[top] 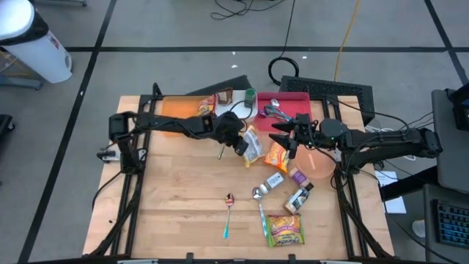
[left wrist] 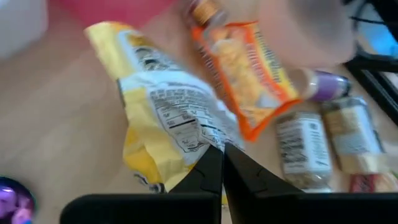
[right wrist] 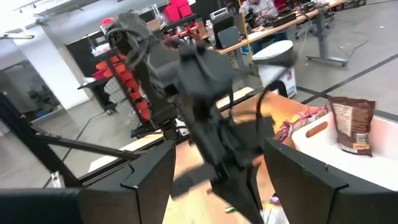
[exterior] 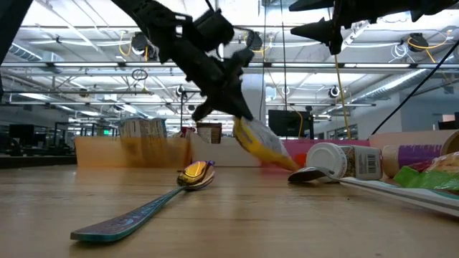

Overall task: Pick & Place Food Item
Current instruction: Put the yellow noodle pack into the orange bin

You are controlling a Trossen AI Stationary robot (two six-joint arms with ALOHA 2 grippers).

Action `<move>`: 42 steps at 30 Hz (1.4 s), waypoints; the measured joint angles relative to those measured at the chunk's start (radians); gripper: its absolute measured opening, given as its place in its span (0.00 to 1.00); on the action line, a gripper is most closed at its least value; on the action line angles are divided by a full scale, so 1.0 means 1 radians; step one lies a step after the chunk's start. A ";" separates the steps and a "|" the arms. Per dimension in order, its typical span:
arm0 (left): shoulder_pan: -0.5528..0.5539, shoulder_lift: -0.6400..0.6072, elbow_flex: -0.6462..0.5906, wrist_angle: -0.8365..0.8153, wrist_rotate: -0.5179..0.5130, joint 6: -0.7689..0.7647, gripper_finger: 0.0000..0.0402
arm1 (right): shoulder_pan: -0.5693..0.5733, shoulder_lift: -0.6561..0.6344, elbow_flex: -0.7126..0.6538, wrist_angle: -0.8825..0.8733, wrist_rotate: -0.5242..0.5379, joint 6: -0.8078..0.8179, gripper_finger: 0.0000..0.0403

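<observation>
We see the left claw (left wrist: 219,163) pinched shut on a yellow snack bag (left wrist: 163,118), lifting it off the bench (top: 183,191). The right claw (top: 288,137) hovers open and empty near the pink bowl (top: 319,163).

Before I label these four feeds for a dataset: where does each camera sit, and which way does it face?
High: overhead, looking straight down at the table, both arms, left gripper and right gripper.
Low: table height, looking level across at a spoon; arms enter from above.
Left wrist: on the left arm, looking past its shut fingers pinching the yellow packet.
Right wrist: on the right arm, facing the left arm between open fingers.
Shared: the yellow packet shows in high, low and left wrist.
</observation>
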 joint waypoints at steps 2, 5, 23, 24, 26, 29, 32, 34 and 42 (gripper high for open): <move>-0.006 -0.041 0.001 -0.016 0.000 0.045 0.01 | 0.000 0.000 0.000 -0.001 -0.034 0.000 0.59; -0.018 -0.099 0.027 -0.085 -0.001 0.123 0.01 | 0.000 0.000 0.000 -0.007 -0.086 0.001 0.59; -0.194 -0.128 0.448 -0.579 -0.154 0.484 0.01 | -0.076 0.093 0.039 -0.044 -0.356 0.110 0.61; -0.204 -0.128 0.458 -0.608 -0.163 0.495 0.01 | -0.084 0.097 0.048 -0.045 -0.365 0.107 0.62; -0.222 -0.127 0.469 -0.662 -0.188 0.510 0.00 | -0.107 0.115 0.074 -0.043 -0.397 0.102 0.65; -0.247 -0.127 0.470 -0.713 -0.234 0.511 0.00 | -0.139 0.136 0.106 -0.057 -0.448 0.094 0.68; -0.269 -0.126 0.470 -0.732 -0.256 0.510 0.00 | -0.162 0.167 0.132 -0.062 -0.492 0.079 0.71; -0.284 -0.127 0.470 -0.730 -0.271 0.513 0.00 | -0.173 0.194 0.134 -0.064 -0.516 0.074 0.73; -0.323 -0.127 0.470 -0.730 -0.308 0.536 0.00 | -0.175 0.319 0.134 -0.013 -0.566 0.071 0.72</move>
